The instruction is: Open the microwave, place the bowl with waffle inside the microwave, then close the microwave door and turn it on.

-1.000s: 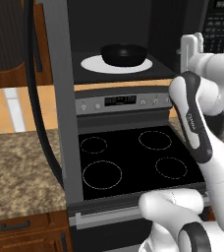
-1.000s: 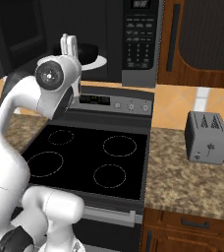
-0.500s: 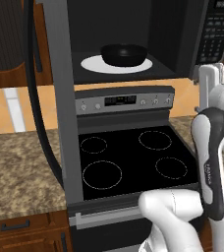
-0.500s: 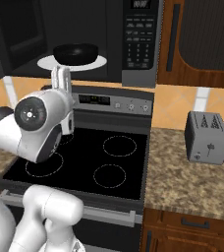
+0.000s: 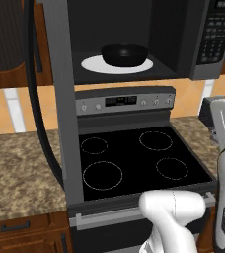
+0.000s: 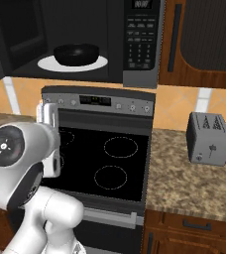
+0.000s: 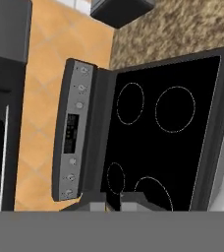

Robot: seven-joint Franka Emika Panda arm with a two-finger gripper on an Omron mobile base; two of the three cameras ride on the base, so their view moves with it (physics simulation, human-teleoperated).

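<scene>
Looking across from the left: the microwave door (image 5: 48, 99) stands swung wide open, edge-on to me. Inside the microwave (image 6: 85, 39) I see the bowl (image 5: 125, 54) sitting on the white turntable plate (image 5: 92, 64); I cannot make out the waffle in it. Below lies the stove (image 5: 134, 158). My gripper (image 7: 114, 199) is over the cooktop, tips nearly together, holding nothing. Further right the toaster (image 6: 208, 137) rests on the counter (image 6: 194, 183).

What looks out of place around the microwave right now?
Nothing spilled or askew. The bowl sits upright on the white turntable plate inside the microwave; the microwave door hangs wide open over the stove.
</scene>
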